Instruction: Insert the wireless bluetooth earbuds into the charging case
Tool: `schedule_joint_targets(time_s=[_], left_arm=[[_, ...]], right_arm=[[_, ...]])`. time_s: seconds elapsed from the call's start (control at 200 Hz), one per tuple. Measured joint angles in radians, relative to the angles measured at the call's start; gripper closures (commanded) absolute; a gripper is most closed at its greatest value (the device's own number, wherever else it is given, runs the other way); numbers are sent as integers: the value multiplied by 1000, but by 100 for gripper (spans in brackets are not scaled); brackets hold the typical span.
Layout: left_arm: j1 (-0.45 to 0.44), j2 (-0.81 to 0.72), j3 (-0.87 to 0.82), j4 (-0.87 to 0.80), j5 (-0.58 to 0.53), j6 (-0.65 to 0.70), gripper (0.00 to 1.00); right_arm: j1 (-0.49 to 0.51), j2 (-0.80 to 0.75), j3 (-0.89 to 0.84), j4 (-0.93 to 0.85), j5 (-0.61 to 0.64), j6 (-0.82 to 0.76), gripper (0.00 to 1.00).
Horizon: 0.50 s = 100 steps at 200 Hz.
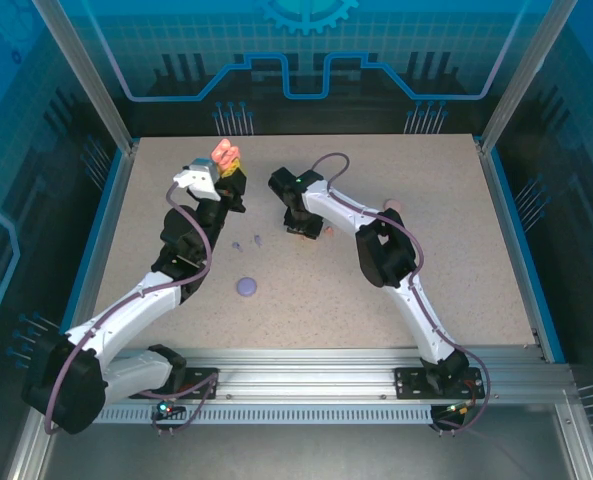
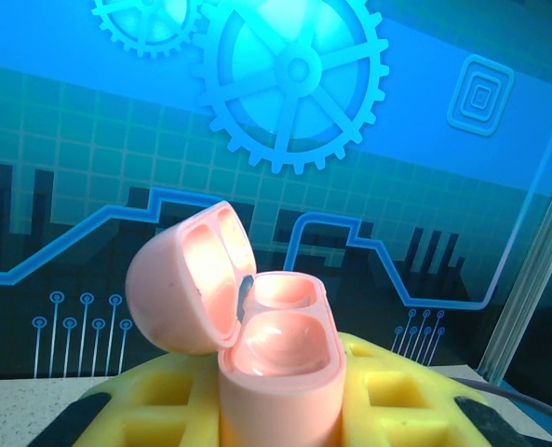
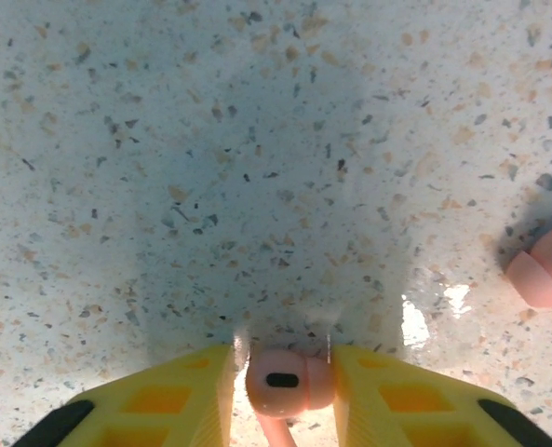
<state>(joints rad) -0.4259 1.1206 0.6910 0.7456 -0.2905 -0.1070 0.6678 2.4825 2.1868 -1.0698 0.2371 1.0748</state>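
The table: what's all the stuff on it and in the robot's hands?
pale pink pebble-shaped plastic charging case: one, pink, lid open, gripped in the left jaws.
pale pink stemmed plastic earbuds: two, pink, on the table; one between the right jaws, the other off to the side.
tiny lavender plastic earbuds: two, lavender, mid-table.
round lavender plastic case: one, lavender, closed, nearer the arm bases.
speckled beige table: one.
left gripper: one, yellow.
right gripper: one, yellow.

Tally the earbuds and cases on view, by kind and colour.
Lavender earbuds: 2
Pink earbuds: 2, one between the right claw's fingers
Pink case, open, in the left claw: 1
Lavender case: 1
Total: 6
Pale thing behind the right arm: too hidden to class.
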Motion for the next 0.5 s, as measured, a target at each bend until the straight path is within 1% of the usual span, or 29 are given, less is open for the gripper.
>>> schedule_joint_targets(time_s=[0.205,0.33,0.5], left_arm=[[0,-10,0,-8,18,-18,100],[0,-21,-1,-14,28,-26,100],[0,-35,-10,-26,50,-31,100]], right_arm=[[0,-19,-39,39,-2,-59,78],[0,-39,-75,69,-1,-98,79],[0,-93,-170,146,-1,-141,79]])
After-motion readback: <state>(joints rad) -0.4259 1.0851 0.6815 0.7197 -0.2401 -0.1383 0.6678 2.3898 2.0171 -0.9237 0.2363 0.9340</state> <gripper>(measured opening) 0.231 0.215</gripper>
